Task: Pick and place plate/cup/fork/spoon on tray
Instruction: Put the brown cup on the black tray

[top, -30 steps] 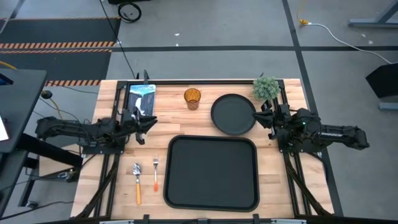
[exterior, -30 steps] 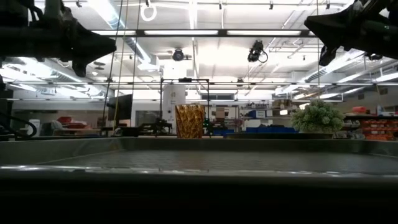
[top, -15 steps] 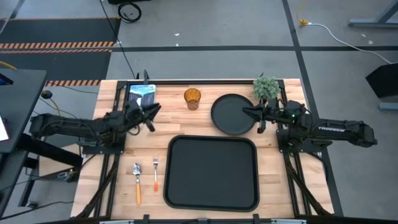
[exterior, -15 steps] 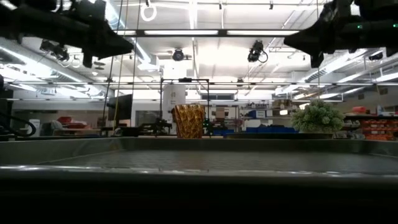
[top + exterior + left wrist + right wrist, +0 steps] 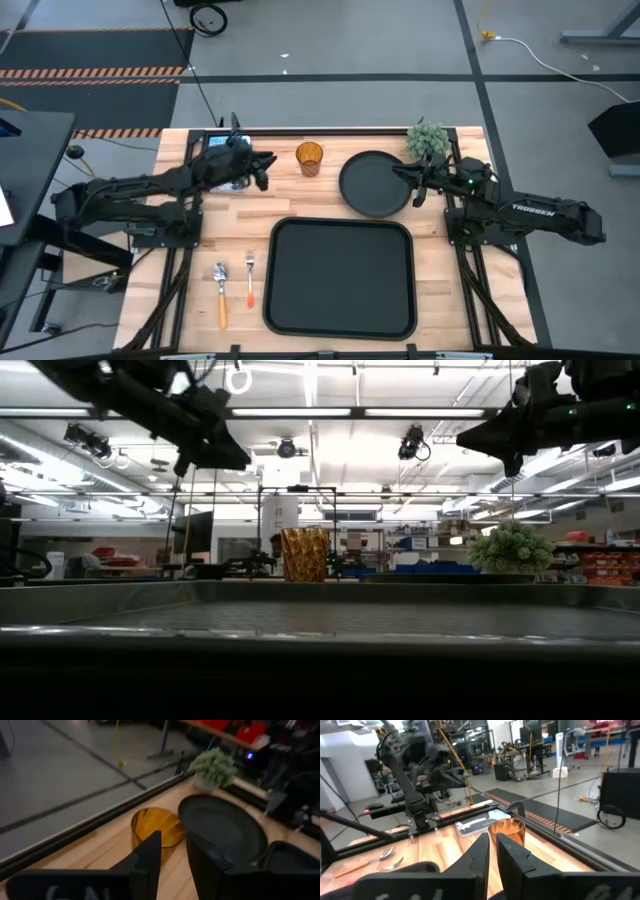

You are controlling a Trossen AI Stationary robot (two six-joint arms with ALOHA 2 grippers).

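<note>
The amber cup [image 5: 309,157] stands upright on the table at the far side, and also shows in the left wrist view [image 5: 155,825]. The round black plate [image 5: 372,185] lies flat to its right. The black tray [image 5: 340,280] lies near the front middle. The fork [image 5: 250,280] and spoon [image 5: 221,292] lie flat left of the tray. My left gripper [image 5: 265,166] hangs in the air just left of the cup, its fingers a little apart and empty. My right gripper [image 5: 397,176] hangs above the plate's right rim, shut and empty.
A small potted plant [image 5: 428,140] stands at the far right, just behind the plate. A blue and white flat item [image 5: 225,148] lies at the far left under my left arm. Bare wood shows between the cup, the plate and the tray.
My left gripper has gone toward the table's far edge and right, toward the cup. My right gripper has gone toward the far edge and left, over the plate's right rim. The cup, plate, fork, spoon and tray have stayed put.
</note>
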